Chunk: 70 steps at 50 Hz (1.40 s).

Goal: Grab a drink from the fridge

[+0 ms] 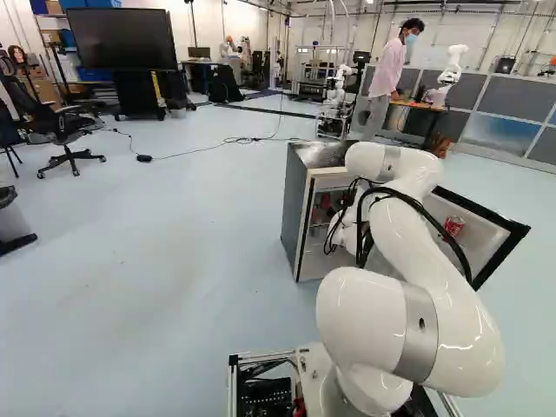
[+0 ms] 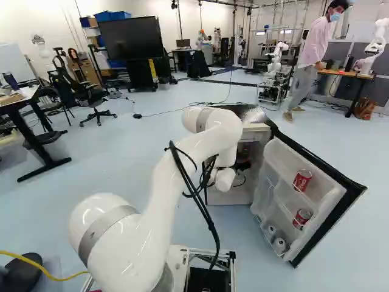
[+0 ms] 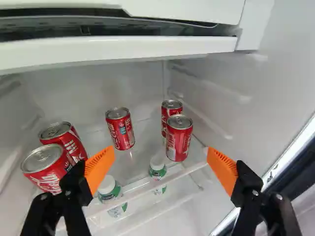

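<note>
My arm (image 2: 213, 134) reaches through the open front of the fridge (image 2: 259, 135). All positions below refer to that fridge. My claw (image 3: 160, 151) is spread wide, with its orange pads (image 3: 100, 168) well apart, ahead of the shelf contents.

Contents, left to right:

1. By the side wall away from the door: a front can (image 3: 44, 164), upright and red with large white script, partly hidden by one of my fingers. Just behind it is a rear can (image 3: 71, 141), red with white lettering.

2. Toward the front of the compartment: a first bottle (image 3: 109, 189), white cap, green and white label (print too small to make out).

3. Toward the back wall: a lone can (image 3: 120, 130), upright, red, with white lettering and a small blue-green patch.

4. Toward the front again: a second bottle (image 3: 157, 169), same cap and label colours. I cannot tell which level holds either bottle.

5. Near the door-side wall: a far can (image 3: 170, 108), with a near can (image 3: 179, 140) just ahead of it; both are upright and red with pale lettering.

6. On the open door (image 2: 316, 152): two white rounded items (image 2: 279, 245) in the bottom rack (type unclear), then an upper door can (image 2: 302, 180) and a lower door can (image 2: 302, 219), both red with pale markings.
</note>
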Available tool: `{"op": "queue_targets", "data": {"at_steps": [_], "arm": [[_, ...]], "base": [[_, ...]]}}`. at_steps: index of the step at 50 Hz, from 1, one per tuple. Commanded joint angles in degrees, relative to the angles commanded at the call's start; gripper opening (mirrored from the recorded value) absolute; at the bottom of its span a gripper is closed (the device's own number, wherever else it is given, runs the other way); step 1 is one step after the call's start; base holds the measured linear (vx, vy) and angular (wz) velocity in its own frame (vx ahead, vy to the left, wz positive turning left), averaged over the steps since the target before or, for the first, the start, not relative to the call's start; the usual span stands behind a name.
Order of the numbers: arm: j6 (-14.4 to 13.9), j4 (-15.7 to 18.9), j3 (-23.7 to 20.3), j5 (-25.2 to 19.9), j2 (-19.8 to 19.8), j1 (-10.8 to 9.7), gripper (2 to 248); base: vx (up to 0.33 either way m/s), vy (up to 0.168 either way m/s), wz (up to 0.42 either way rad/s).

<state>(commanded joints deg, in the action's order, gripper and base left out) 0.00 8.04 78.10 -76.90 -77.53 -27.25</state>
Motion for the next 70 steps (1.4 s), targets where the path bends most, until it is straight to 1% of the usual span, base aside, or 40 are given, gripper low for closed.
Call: {"op": "queue_targets", "data": {"at_steps": [70], "arm": [[0.00, 0.00, 11.13, 3.39, -6.11, -1.03, 247]], "base": [[0.000, 0.000, 0.000]]}}
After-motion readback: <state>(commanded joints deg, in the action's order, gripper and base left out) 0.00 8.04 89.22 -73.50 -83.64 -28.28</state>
